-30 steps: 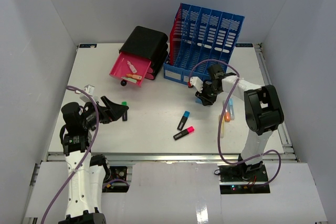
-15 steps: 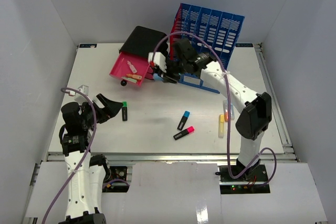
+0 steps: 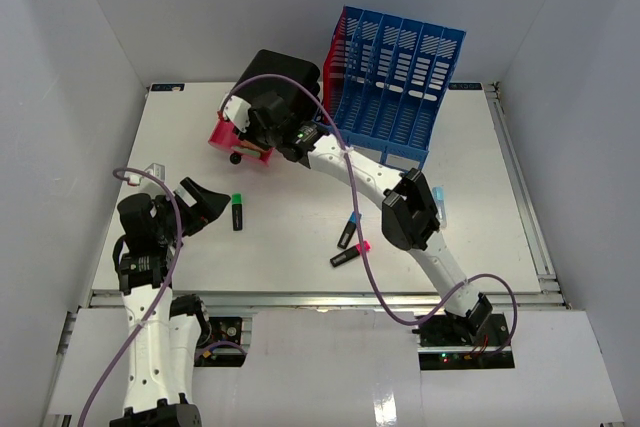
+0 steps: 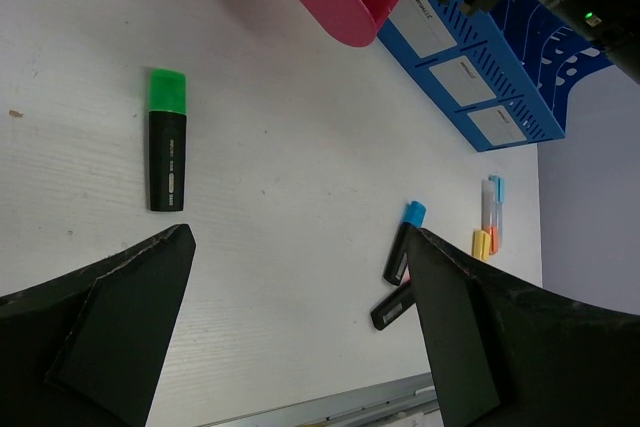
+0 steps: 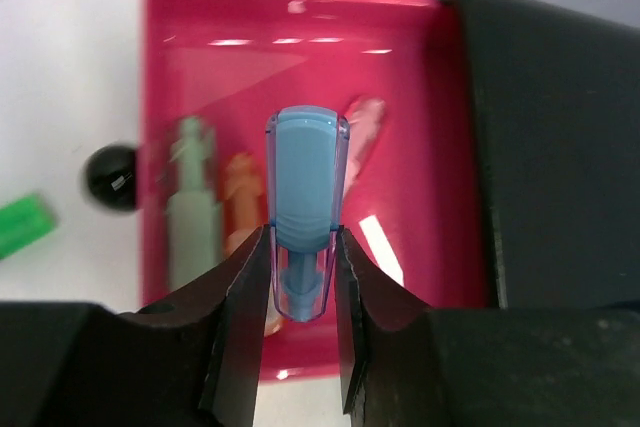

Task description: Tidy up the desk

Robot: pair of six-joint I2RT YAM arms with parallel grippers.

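The white desk (image 3: 300, 187) holds a black drawer unit (image 3: 285, 77) with its pink drawer (image 3: 222, 137) pulled open. My right gripper (image 3: 252, 131) reaches over that drawer. In the right wrist view it (image 5: 303, 247) is shut on a light blue marker (image 5: 303, 187), held above the drawer (image 5: 420, 147), which holds a greenish, an orange and a pink marker. My left gripper (image 3: 213, 205) is open and empty at the left, just left of a green highlighter (image 3: 237, 212). In the left wrist view the gripper (image 4: 300, 237) is wide open and the green highlighter (image 4: 167, 142) lies ahead.
A blue file organizer (image 3: 395, 72) stands at the back, right of the drawer unit. A blue-capped (image 3: 349, 230) and a pink-capped highlighter (image 3: 350, 253) lie mid-desk. Yellow, orange and blue pens (image 4: 487, 229) lie to the right. The drawer's black knob (image 5: 112, 177) faces the desk's middle.
My right arm has swung from the front of the file organizer leftward to above the pink drawer, carrying the light blue marker. The left arm has barely moved.
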